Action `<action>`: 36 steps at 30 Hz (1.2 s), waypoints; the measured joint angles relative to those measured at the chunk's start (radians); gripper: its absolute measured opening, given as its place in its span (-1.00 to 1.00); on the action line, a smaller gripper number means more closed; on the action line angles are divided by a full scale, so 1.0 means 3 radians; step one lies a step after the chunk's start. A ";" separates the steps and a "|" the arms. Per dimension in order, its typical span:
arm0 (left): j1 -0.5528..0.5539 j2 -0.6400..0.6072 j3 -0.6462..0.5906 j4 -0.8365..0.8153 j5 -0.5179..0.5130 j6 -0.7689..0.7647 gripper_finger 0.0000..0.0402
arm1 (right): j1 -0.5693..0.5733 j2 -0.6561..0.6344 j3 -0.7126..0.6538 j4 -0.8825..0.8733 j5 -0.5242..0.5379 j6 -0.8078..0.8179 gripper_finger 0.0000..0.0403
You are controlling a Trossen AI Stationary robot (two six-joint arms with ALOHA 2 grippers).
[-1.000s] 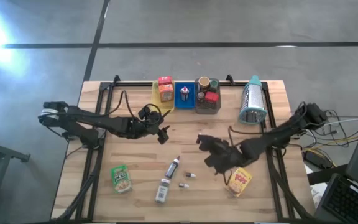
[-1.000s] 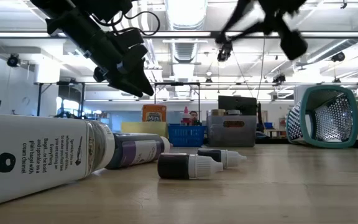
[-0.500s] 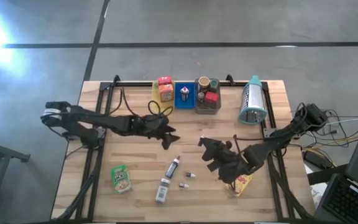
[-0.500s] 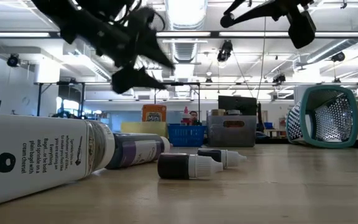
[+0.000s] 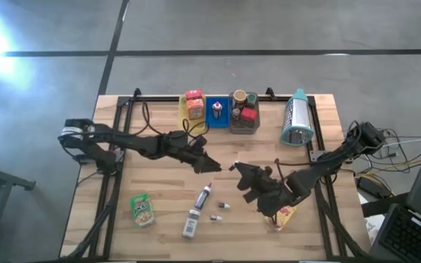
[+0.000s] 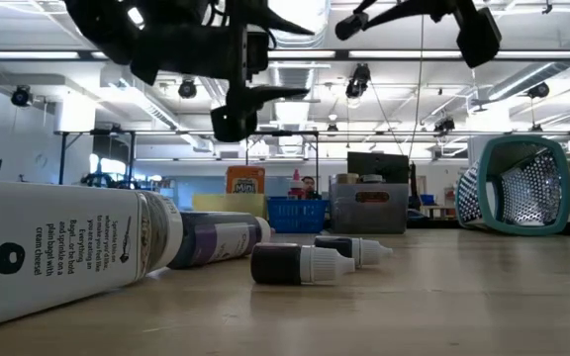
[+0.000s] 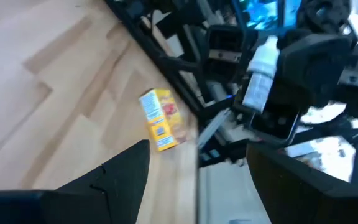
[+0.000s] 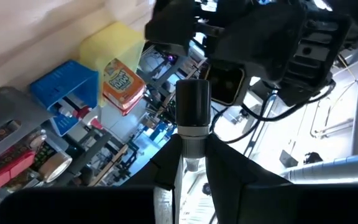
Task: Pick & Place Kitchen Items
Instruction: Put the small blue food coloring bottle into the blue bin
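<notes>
1. Reaching over the middle of the wooden table (image 5: 159, 190), the left gripper (image 5: 212, 167) hangs in the air with its fingers (image 7: 120, 174) spread apart and nothing between them.
2. Facing it from the right side, the right gripper (image 5: 241, 172) is clamped on a small vial (image 8: 192, 121) with a dark body and a white cap; the right wrist view shows the vial pinched between the two fingers (image 8: 166, 165).
3. Below the right arm, a yellow box lies flat near the table's right front corner.
4. On the table between the two grippers and the front edge lie a slim dark bottle (image 5: 203, 196), a white labelled bottle (image 5: 191, 223) and two tiny vials (image 5: 225, 207), (image 5: 215, 217), all on their sides.
5. A green pouch (image 5: 143, 209) lies well apart from them, toward the left front.
6. Along the far edge stand a yellow tray (image 5: 185, 120) with an orange box (image 5: 194, 108), a blue tray (image 5: 216, 117) and a grey tray (image 5: 245, 126) holding small jars.
7. A teal-rimmed grater (image 5: 297, 118) lies just right of the trays.
</notes>
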 joint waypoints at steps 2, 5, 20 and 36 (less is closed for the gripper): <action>-0.0002 0.0036 0.0028 0.0070 0.0015 -0.0092 0.36 | 0.0000 0.0006 0.0047 0.0001 -0.0001 -0.0001 -0.74; 0.0006 0.0067 0.0090 0.0060 0.0046 -0.0102 0.36 | 0.0000 0.0006 0.0098 0.0003 -0.0003 -0.0002 -0.74; 0.0049 0.0110 0.0559 -0.0133 0.0351 -0.0052 0.36 | 0.0000 0.0007 0.0140 -0.0008 -0.0049 -0.0046 -0.94; 0.0140 0.0096 0.0571 -0.1117 0.0224 0.0835 0.36 | 0.0013 -0.0055 0.0138 -0.0133 -0.0511 0.1795 -0.96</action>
